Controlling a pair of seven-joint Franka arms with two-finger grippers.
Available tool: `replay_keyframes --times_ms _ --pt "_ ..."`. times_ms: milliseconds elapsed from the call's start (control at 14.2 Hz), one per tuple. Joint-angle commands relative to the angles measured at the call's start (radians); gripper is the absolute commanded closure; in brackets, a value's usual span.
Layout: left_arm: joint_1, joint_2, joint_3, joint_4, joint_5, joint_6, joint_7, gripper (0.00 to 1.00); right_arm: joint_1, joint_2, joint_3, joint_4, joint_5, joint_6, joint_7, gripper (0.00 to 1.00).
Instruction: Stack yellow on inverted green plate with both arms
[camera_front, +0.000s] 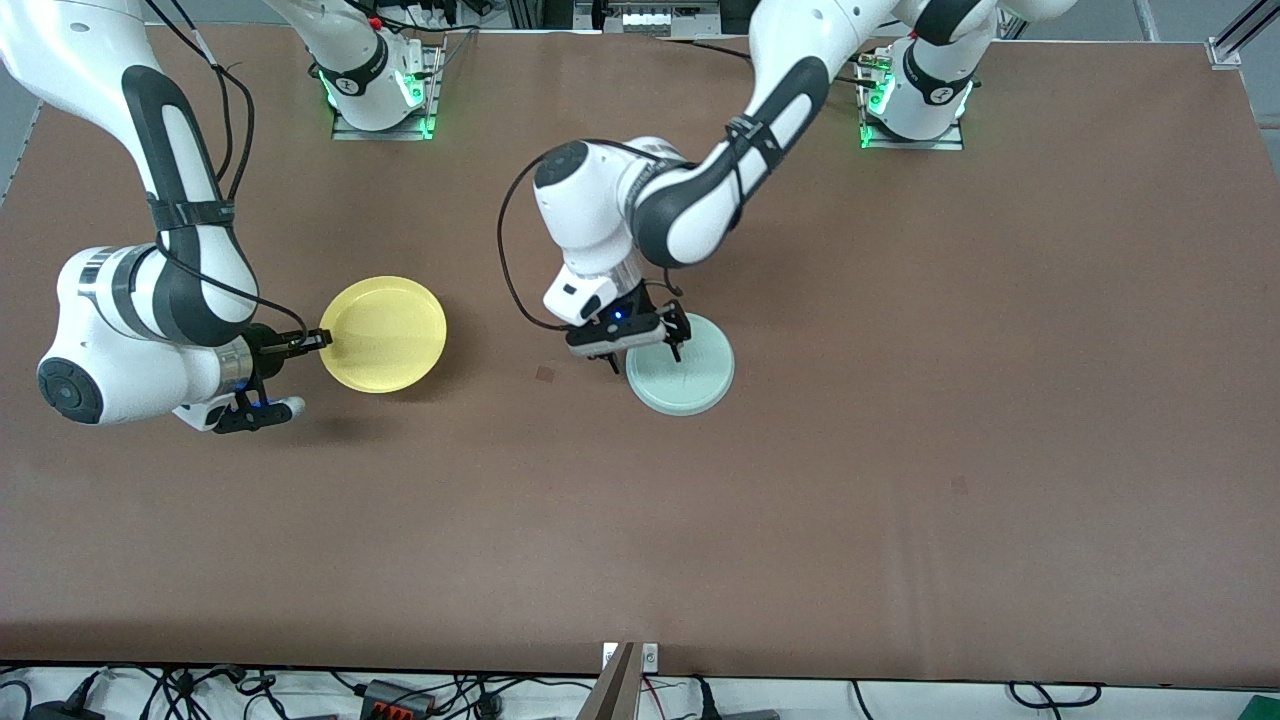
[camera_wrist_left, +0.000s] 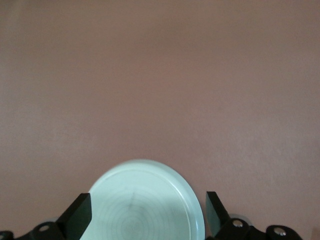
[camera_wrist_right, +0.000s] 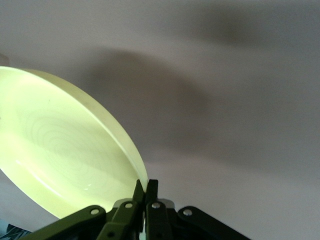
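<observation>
The yellow plate (camera_front: 383, 334) is up off the table (camera_front: 900, 450), tipped a little, over the right arm's end; its shadow lies on the table under it; the right gripper (camera_front: 318, 340) pinches the rim at about 9 o'clock on the plate as the front view shows it; in the right wrist view the 2 fingers (camera_wrist_right: 145, 192) are squeezed almost together with only the thin rim (camera_wrist_right: 131, 154) between them.

The green plate (camera_front: 681, 377) lies on the table near the middle, well apart from the yellow one; it looks upside down, with its flat bottom and faint rings showing; the left gripper (camera_front: 646, 352) is well above its edge at about 10 o'clock; the left wrist view shows the fingers (camera_wrist_left: 79, 214) spread wide, 1 on each side of the plate (camera_wrist_left: 145, 202), holding nothing.

What could go wrong, I think: the pinch on the yellow plate is only at 1 small spot on the rim, so the plate may swing or slip out while it is carried; the left gripper sits right where the yellow plate must land, so if it does not get out of the way the 2 arms could bump; a plate put down off the middle could slide off the green one's smooth bottom.
</observation>
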Motion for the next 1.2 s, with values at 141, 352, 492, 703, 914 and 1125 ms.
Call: replay_keyframes --times_ms 141,352,492,703,914,1125 --pt "0.091 -0.154 -0.007 -0.148 -0.033 -0.016 0.208 0.0 0.034 0.048 0.011 0.015 0.123 0.024 -0.003 1.0" --pt "0.163 -0.208 -0.008 -0.176 -0.035 -0.114 0.422 0.0 0.098 0.085 0.011 0.015 0.124 0.079 0.007 1.0" --pt "0.217 -0.237 -0.008 -0.183 -0.084 -0.201 0.593 0.0 0.164 0.097 0.012 0.013 0.132 0.13 0.084 1.0" --pt "0.355 -0.286 -0.008 -0.185 -0.237 -0.264 0.803 0.0 0.267 0.1 0.012 0.013 0.213 0.187 0.212 1.0" --pt "0.497 -0.356 -0.008 -0.183 -0.408 -0.318 0.972 0.0 0.386 0.129 0.012 0.013 0.268 0.285 0.33 1.0" --pt "0.59 -0.442 -0.008 -0.18 -0.495 -0.384 1.063 0.0 0.489 0.166 0.012 0.008 0.285 0.401 0.425 1.0"
